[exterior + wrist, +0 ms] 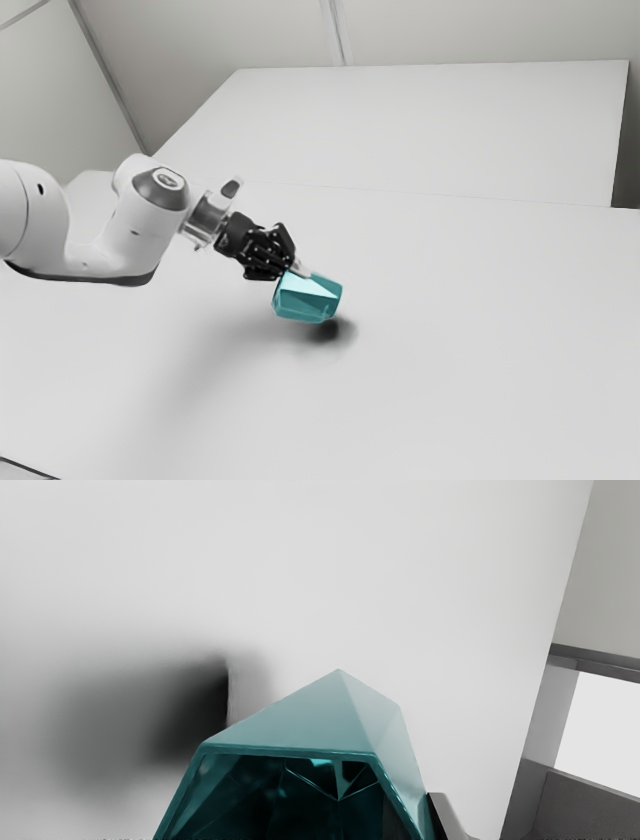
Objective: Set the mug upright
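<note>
The black two-finger tool (300, 268) slants toward four o'clock in the exterior view, at the end of a jointed white arm (130, 230) coming in from nine o'clock. It is pinching the wall of the teal, glossy, many-faceted mug (308, 298), which hangs tilted over the middle of the pale, smooth worktop (450, 350), its mouth turned back toward the tool. In the wrist view one grey finger (443, 805) lies against the outside of the wall; the other is hard to make out, merging with a dark patch inside the mouth. The near part of the mug is cut off by the frame there, and its inside is too dark to read. In the exterior view the black housing covers most of the grip, and whether the mug's lowest corner touches the worktop I cannot tell.

A soft dark shadow (328, 331) lies at the mug's five o'clock in the exterior view; the mug covers part of it in the wrist view. Toward one o'clock is a broad white panel (430, 130), with a pale upright strip (337, 35) at twelve. In the wrist view, past the worktop's edge on the visible finger's side, are a grey-framed bright opening (605, 725) and a greenish-grey wall (605, 570).
</note>
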